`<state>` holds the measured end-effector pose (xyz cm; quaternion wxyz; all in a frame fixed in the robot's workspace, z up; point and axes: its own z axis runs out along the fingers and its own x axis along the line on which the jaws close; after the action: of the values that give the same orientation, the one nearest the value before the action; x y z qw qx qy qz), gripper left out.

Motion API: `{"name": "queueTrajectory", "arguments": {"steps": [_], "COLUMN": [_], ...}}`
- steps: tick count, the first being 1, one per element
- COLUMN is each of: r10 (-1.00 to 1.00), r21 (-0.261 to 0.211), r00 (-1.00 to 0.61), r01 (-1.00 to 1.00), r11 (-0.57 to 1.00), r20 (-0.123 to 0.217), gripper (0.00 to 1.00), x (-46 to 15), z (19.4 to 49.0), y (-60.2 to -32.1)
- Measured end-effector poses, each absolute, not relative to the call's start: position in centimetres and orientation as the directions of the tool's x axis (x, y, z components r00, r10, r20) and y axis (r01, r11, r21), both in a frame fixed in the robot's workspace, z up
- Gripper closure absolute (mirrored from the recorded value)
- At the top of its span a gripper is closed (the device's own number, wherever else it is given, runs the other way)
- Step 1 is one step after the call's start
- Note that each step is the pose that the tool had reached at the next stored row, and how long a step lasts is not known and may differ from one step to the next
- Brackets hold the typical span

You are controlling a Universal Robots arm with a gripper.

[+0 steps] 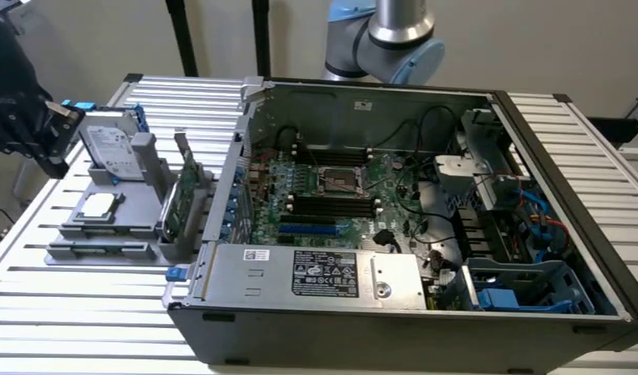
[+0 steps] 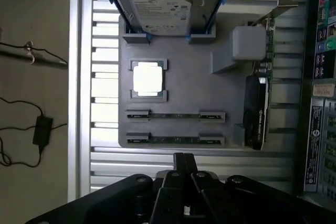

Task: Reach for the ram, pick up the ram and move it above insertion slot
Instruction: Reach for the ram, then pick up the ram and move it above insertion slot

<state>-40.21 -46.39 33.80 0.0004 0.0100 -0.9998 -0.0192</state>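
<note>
Two green sticks lie side by side in a gray holder. The ram sits in the slot along the holder's edge nearest the tool, and a second ram stick lies parallel just beyond it. The tool hangs off that edge, apart from the ram, its fingers pressed together on nothing.

The holder also carries a processor, a hard drive in a blue-trimmed cradle and an upright graphics card. It rests near the edge of a ribbed metal surface on the exterior view's left, just beside an open computer case.

The exterior view looks into the case at its motherboard, with a plain wall and the arm's silver and blue joint behind. The wrist view takes in the floor beyond the surface's edge, where a black power adapter and its cable lie.
</note>
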Motion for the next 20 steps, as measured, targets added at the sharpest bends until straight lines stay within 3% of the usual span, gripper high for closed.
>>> {"name": "queueTrajectory", "arguments": {"steps": [10,20], "r10": [-0.03,-0.205], "r21": [0.038,0.038], "r00": [-1.0,-0.979], "r01": [-0.03,-0.204], "r11": [0.999,0.978], "r20": [0.001,0.001], "gripper": [0.89,0.89], "x": [-39.11,-39.11], "z": [33.26,33.33], "y": [-46.51,-46.51]}}
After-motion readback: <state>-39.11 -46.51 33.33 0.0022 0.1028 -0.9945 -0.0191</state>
